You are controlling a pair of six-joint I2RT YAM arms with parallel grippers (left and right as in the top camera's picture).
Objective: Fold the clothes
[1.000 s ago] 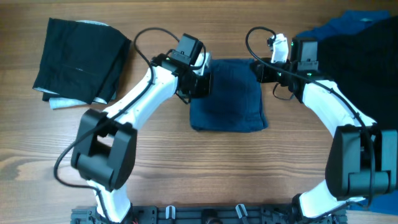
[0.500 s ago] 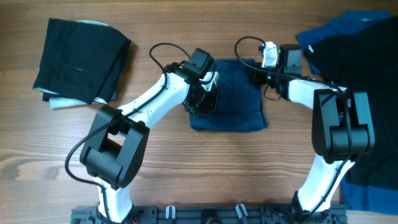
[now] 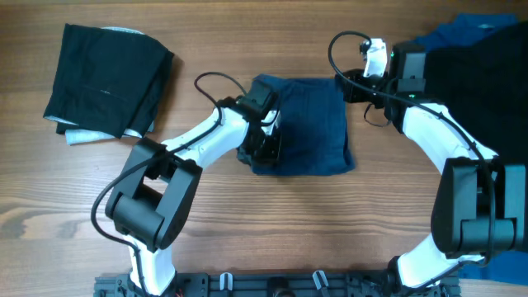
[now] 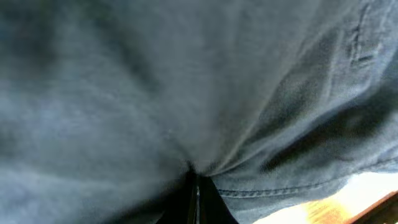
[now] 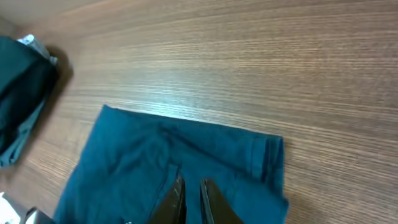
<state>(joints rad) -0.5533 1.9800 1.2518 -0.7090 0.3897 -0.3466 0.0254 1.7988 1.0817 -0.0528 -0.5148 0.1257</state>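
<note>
One big wooden desk (image 3: pixel 247 239) holds everything. A heap of blue and black clothes (image 3: pixel 487 66) waits at its right edge, and a folded black one (image 3: pixel 103 78) lies far left. The navy cloth (image 3: pixel 309 124) sits in the middle, folded into a square. The left end effector (image 3: pixel 262 148) is pinching its left edge. The right end effector (image 5: pixel 189 199) is pressed together near the top right corner, holding nothing. A pull from one side only could make the neat square slide or come undone.

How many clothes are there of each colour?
Black: 2, the folded black cloth garment and the loose black cloth garment
Navy: 1, the folded dark navy cloth garment
Bright blue: 1, the crumpled bright blue cloth garment
Total: 4
</note>
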